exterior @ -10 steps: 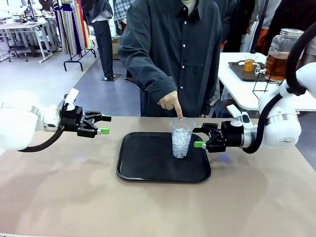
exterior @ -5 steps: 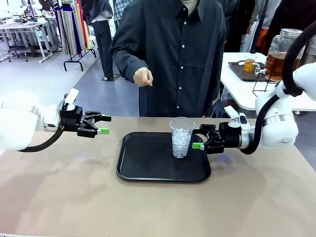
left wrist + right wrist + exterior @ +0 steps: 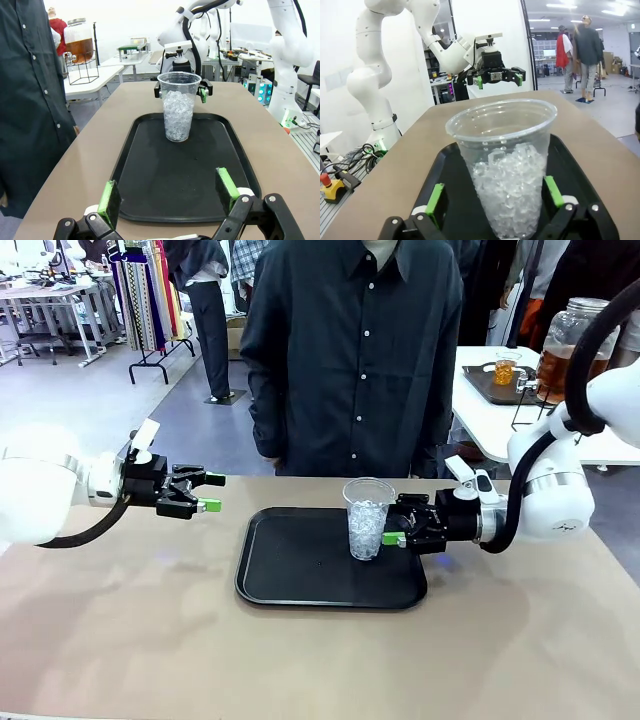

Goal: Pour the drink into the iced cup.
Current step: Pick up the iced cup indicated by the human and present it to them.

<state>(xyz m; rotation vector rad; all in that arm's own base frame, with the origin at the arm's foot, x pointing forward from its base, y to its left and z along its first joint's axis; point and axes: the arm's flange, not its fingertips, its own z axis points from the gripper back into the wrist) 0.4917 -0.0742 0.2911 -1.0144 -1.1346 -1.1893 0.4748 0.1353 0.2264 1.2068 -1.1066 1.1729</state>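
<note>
The iced cup (image 3: 369, 518), a clear plastic tumbler filled most of the way with ice, stands upright on the right part of a black tray (image 3: 290, 580). The tray lies in the middle of the tan surface (image 3: 120, 640), nearer its far edge than its near one.

The right hand (image 3: 393, 520) comes in level from the right edge of the surface and sits low over the tray's right end, with its fingers pointing at the cup. It is released: the two fingers are spread, and the cup stands just ahead of their tips. In the right wrist view, one green pad (image 3: 436, 197) is on each side of the cup's wall with a clear gap on the left and none to be seen on the right. I cannot tell for certain whether the right pad touches the cup.

The left hand (image 3: 212, 492) hovers above the surface near its far edge, left of the tray and well apart from the cup. It is also released and holds nothing. Its fingers are spread wide and point along the tray toward the cup.

The drink (image 3: 562, 370) is an amber-brown liquid in a large clear jar (image 3: 572, 315) with a metal lid. The jar sits on a black wire stand (image 3: 530, 410) on a separate white table (image 3: 490, 435) beyond the far right corner of the surface, well away from both hands and from the cup.

A person in a dark buttoned shirt (image 3: 350, 360) stands at the far edge of the surface, behind the tray.
</note>
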